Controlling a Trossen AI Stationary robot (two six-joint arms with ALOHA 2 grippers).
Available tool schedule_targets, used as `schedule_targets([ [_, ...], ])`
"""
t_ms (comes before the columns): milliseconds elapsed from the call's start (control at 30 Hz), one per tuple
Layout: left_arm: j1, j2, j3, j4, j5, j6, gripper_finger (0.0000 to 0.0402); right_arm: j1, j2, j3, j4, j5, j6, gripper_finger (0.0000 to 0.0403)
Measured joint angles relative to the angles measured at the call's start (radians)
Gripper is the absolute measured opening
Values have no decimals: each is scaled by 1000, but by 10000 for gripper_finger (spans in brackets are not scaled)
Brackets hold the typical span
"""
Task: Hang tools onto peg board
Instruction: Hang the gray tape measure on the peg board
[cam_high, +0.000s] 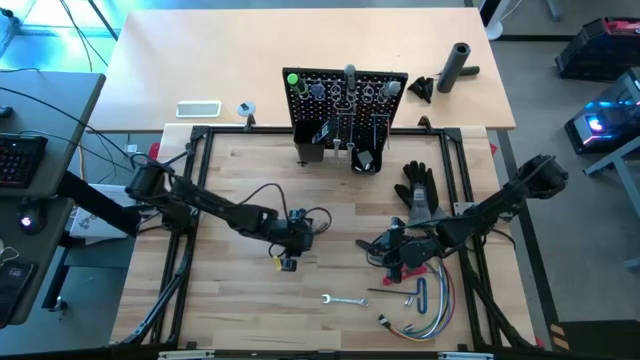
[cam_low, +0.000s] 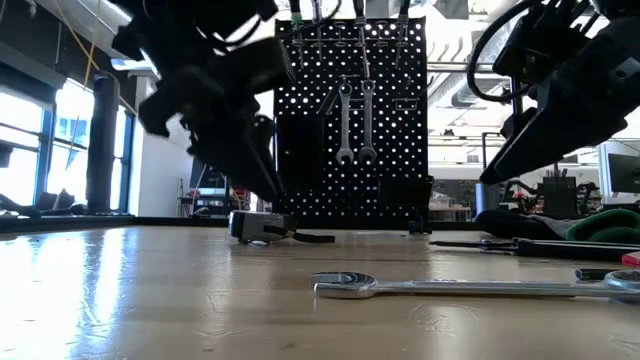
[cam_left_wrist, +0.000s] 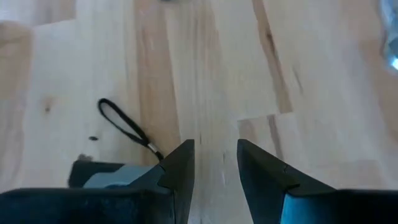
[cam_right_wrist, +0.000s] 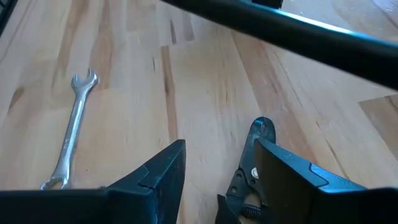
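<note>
The black peg board (cam_high: 345, 100) stands upright at the table's far side, with two silver wrenches (cam_low: 355, 120) and other tools hanging on it. My left gripper (cam_left_wrist: 215, 163) is open, low over the table's middle (cam_high: 292, 248). A small black-grey tool with a cord loop (cam_left_wrist: 106, 177) lies just beside one of its fingers. My right gripper (cam_right_wrist: 217, 155) is open at the right (cam_high: 392, 250), with the head of black red-handled pliers (cam_right_wrist: 258, 132) lying by one finger. A silver wrench (cam_high: 343, 299) lies flat near the front.
A black glove (cam_high: 416, 185) lies behind the right gripper. Coloured wires (cam_high: 428, 312) and hex keys (cam_high: 420, 293) lie at the front right. A black cylinder (cam_high: 455, 65) stands on the far table.
</note>
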Motion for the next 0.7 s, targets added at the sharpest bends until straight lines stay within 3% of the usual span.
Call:
schedule_targets([
  [333,42,99,43,1,-131,39,115,-2,0,0,6,7,0,185],
  [567,84,139,46,-32,-100,36,113,-27,0,0,7,9,-15,185],
  [700,99,157,47,-28,-73,36,91,-46,0,0,9,10,-26,185],
])
